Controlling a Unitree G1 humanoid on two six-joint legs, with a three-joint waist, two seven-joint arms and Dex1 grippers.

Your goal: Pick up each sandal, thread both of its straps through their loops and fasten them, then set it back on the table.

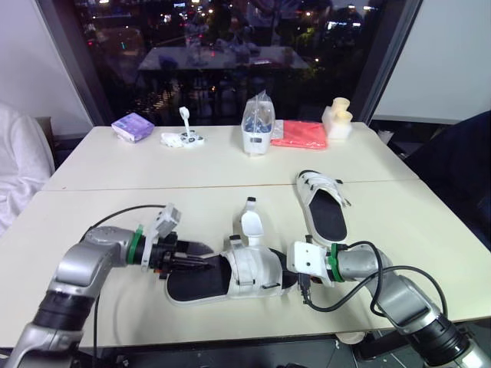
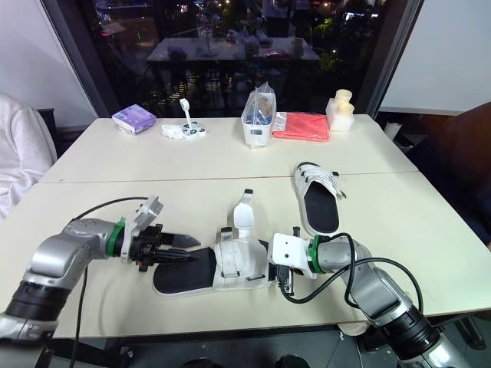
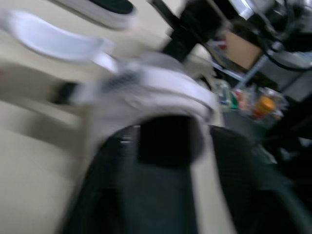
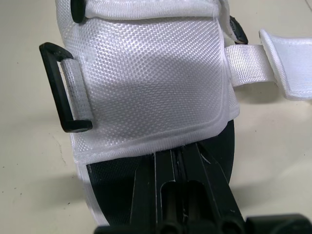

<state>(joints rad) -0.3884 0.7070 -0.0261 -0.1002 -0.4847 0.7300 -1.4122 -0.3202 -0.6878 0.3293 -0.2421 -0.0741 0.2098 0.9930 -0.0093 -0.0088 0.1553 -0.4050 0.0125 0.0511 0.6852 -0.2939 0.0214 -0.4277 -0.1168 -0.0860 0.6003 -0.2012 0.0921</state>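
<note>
A pale tabletop (image 1: 115, 184) stands before a dark window (image 1: 230, 46). 1 white sandal (image 1: 245, 272) lies near the front edge, with its loose strap (image 1: 249, 222) up at 12 o'clock. The left gripper (image 1: 192, 257) is at the heel, and I cannot tell its grip. The right gripper (image 4: 178, 150), clenched on nothing, pokes under the toe band (image 4: 146, 73). The other sandal (image 1: 326, 207) lies at 1 o'clock.

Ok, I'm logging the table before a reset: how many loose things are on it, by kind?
Sandals: 2 (near sandal, far sandal)
Purple packet: 1
Small white gadget: 1
Clear bag: 1
Red cloth: 1
Cream block: 1
Total: 7
</note>
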